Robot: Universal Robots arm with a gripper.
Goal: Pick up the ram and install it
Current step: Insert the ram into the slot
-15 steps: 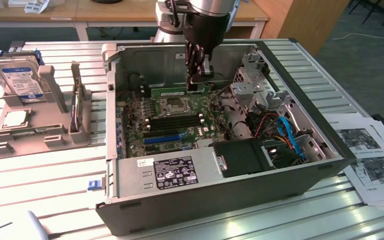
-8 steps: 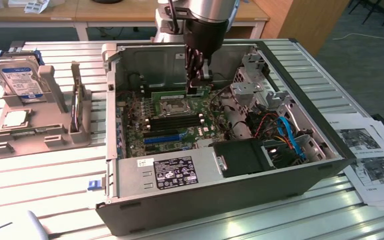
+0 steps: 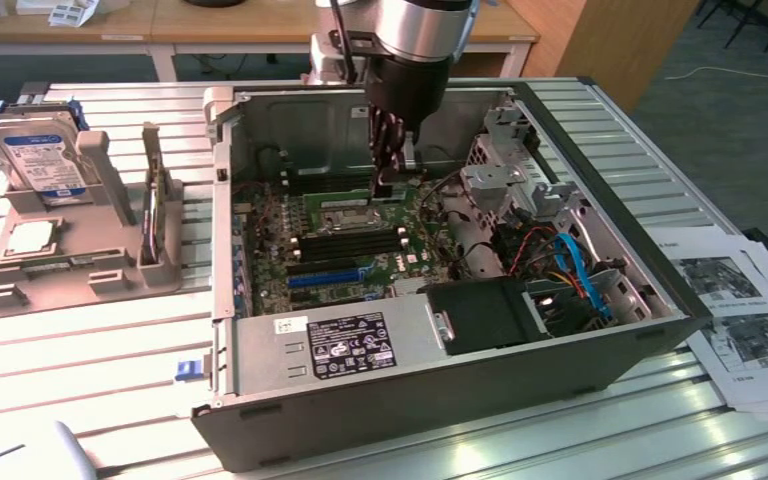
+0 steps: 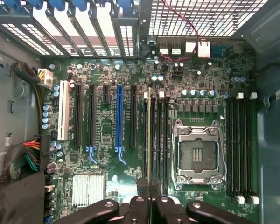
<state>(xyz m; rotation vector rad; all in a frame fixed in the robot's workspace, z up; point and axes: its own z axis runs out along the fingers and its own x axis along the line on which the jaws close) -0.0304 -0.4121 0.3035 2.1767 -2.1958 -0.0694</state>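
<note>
Pale metal slats form the table (image 3: pixel 91 380), with printed sheets (image 3: pixel 744 330) lying at the exterior view's right edge. Nearest on it stands an open grey computer case (image 3: pixel 357 400), its side panel off and a labelled wall facing the camera. Inside lies the green motherboard (image 3: pixel 344 250), with a long blue slot (image 4: pixel 119 121), a silver CPU socket (image 4: pixel 197 154) and a bank of black memory slots (image 4: pixel 161 135) between them.

The arm reaches down into the case. Its gripper (image 4: pixel 149 186) is pinched narrow on the ram (image 4: pixel 149 135), which the wrist view shows edge-on as a thin pale line running over the memory slots just beside the socket. It hovers well above the slots.

The stick looks light, stiff, thin and fragile. It is probably best held by its bare upper edge, clear of the chips and the contact edge, and kept upright so that it does not twist.

Farther off, at the exterior view's left, a grey holder (image 3: pixel 64 240) carries a hard drive (image 3: pixel 44 160). Wooden desks (image 3: pixel 224 25) stand behind.
</note>
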